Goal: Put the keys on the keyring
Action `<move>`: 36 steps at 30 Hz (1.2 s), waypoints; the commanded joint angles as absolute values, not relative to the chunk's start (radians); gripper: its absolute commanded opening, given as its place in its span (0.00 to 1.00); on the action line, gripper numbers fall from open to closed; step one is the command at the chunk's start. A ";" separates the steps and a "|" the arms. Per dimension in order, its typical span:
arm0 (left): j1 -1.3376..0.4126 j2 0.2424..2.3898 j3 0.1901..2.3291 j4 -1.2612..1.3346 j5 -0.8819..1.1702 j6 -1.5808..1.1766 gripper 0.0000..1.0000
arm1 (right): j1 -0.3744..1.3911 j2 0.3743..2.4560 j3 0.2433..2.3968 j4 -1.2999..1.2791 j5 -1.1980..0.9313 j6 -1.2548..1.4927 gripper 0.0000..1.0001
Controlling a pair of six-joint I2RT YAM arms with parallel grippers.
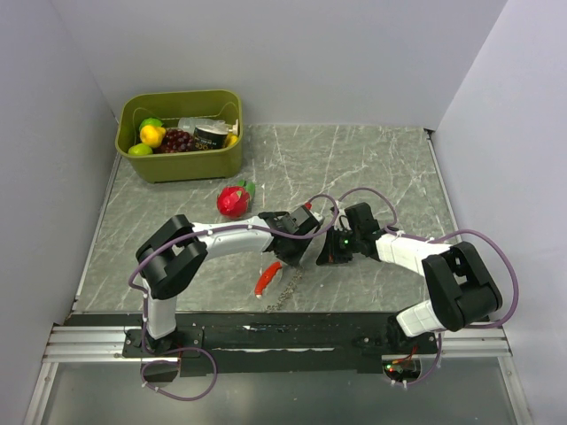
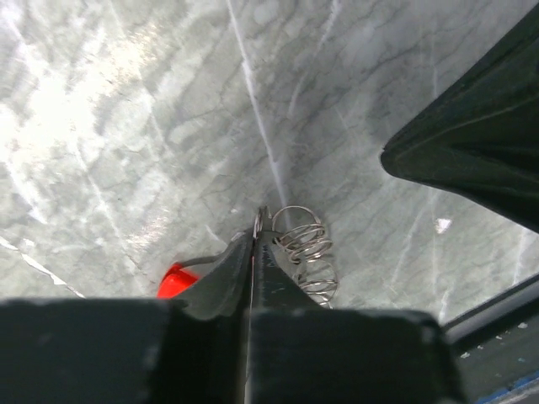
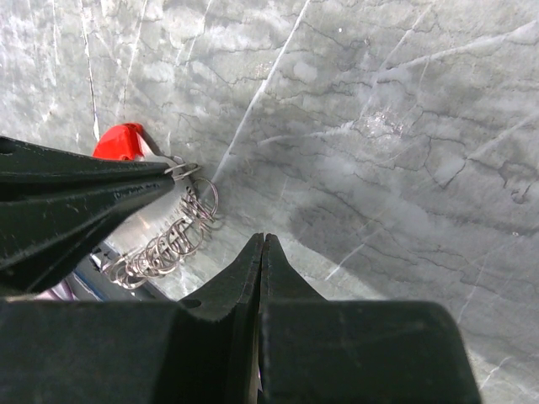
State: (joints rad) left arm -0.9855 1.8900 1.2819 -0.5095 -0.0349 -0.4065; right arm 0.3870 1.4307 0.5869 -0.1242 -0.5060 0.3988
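We hold the keyring [image 3: 173, 240] by its end loop in the clenched left pincer [image 2: 257, 237], likely so chain [image 2: 307, 252] and red fob [image 2: 175, 280] hang free of the worktop [image 2: 126, 126]. Right pincer [image 3: 263, 252] clenched, empty, just beside it. We see no keys.

Soft, even overhead light; the arms [image 1: 239, 232] throw faint shadows on the surface [image 1: 372, 168]. Glare whitens the left wrist view's upper left. Near the lens, the left end effector [image 2: 257, 227] and right end effector [image 3: 263, 244] blur black; the keyring [image 3: 168, 244] glints.
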 commanded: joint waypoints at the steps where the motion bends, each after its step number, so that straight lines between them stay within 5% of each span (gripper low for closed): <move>1: -0.986 1.894 1.292 -0.498 -0.089 -0.393 0.01 | 0.380 1.427 0.601 -0.121 -0.502 0.387 0.00; 10: -0.982 1.815 1.270 -0.465 -0.118 -0.331 0.01 | 0.380 1.339 0.630 -0.150 -0.511 0.348 0.02; 25: -0.973 1.366 0.979 -0.019 -0.020 -0.204 0.01 | 0.376 1.017 0.660 -0.034 -0.745 0.276 0.76; 31: -0.973 1.160 0.752 0.267 0.044 -0.180 0.01 | 0.374 0.928 0.653 0.078 -0.868 0.296 0.92; 36: -0.974 1.048 0.591 0.486 0.083 -0.167 0.01 | 0.371 0.893 0.650 0.146 -0.946 0.325 0.94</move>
